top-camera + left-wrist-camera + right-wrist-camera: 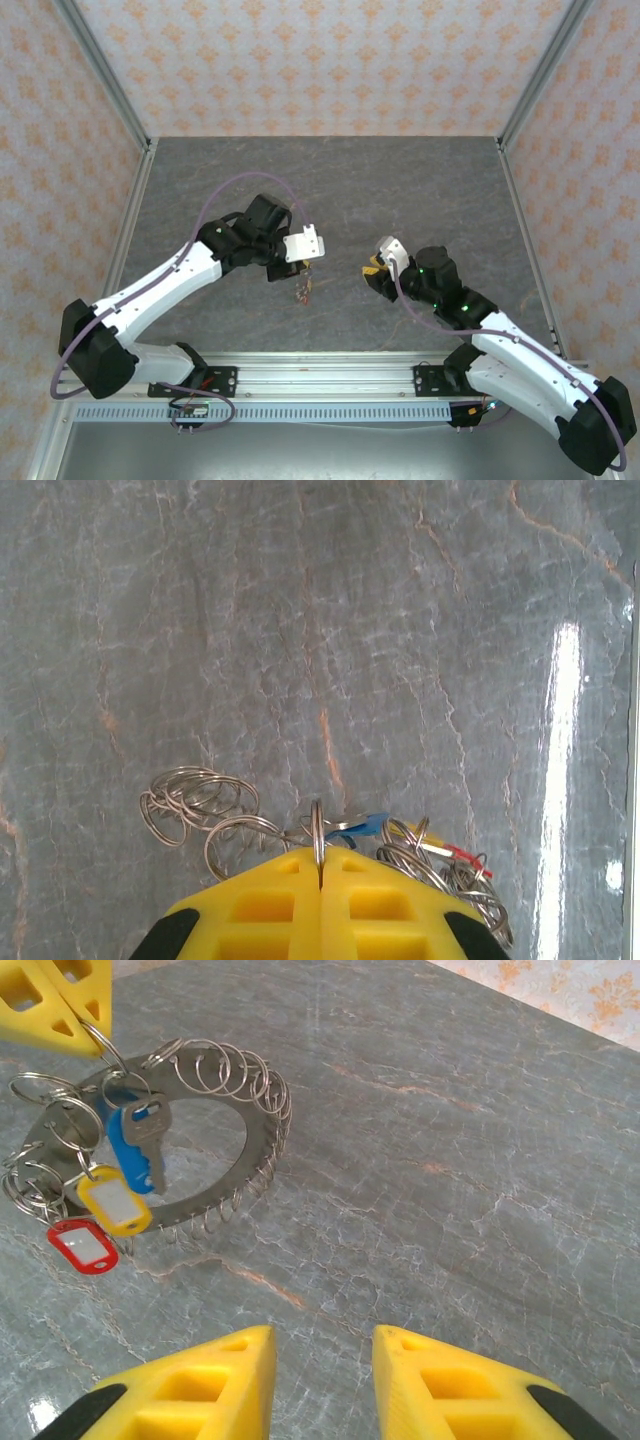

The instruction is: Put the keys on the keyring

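Fig.: left pincer (pixel 320 865) pinches a small loop of keyring (pixel 200 1205), keys (pixel 135 1145) hanging on it (apparently threaded). Right pincer (pixel 322 1355) spread, empty. Next: prob. gentle release.

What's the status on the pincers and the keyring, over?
Left pincer shut on a small loop of the keyring. Right pincer open, empty, short of it. Keys hang together at its rim. Nothing blocking.
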You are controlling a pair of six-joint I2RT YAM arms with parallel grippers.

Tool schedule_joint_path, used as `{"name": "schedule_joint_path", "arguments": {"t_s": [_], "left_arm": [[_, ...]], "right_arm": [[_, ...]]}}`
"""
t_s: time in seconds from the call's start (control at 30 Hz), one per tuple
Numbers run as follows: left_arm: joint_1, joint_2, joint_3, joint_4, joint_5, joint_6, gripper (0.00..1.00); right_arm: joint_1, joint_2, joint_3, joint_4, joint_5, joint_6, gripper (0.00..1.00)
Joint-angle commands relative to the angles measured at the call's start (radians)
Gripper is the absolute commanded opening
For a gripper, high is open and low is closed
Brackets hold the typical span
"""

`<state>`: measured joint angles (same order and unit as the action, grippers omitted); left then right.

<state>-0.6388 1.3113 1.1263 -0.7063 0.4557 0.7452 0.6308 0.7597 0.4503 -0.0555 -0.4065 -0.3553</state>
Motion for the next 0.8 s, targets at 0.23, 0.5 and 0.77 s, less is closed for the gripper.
{"name": "schedule_joint_path", "arguments": {"t_s": [0.23,0.5,0.77], "left_arm": [[-0.065,0.199,0.079,-0.032,-0.091,0.013,0.0],[-0.135,0.311,0.134,0.006,-0.057,-0.022,0.0],[-0.175,0.377,0.154,0.03,-0.038,-0.054,0.0]], "right_arm": [[0.004,-0.049,-0.028,0.01,0.057,0.035,0.32],[0.004,-0.083,-0.045,-0.011,0.094,0.073,0.32],[0.005,-0.087,-0.064,0.009,0.115,0.1,0.32]]}}
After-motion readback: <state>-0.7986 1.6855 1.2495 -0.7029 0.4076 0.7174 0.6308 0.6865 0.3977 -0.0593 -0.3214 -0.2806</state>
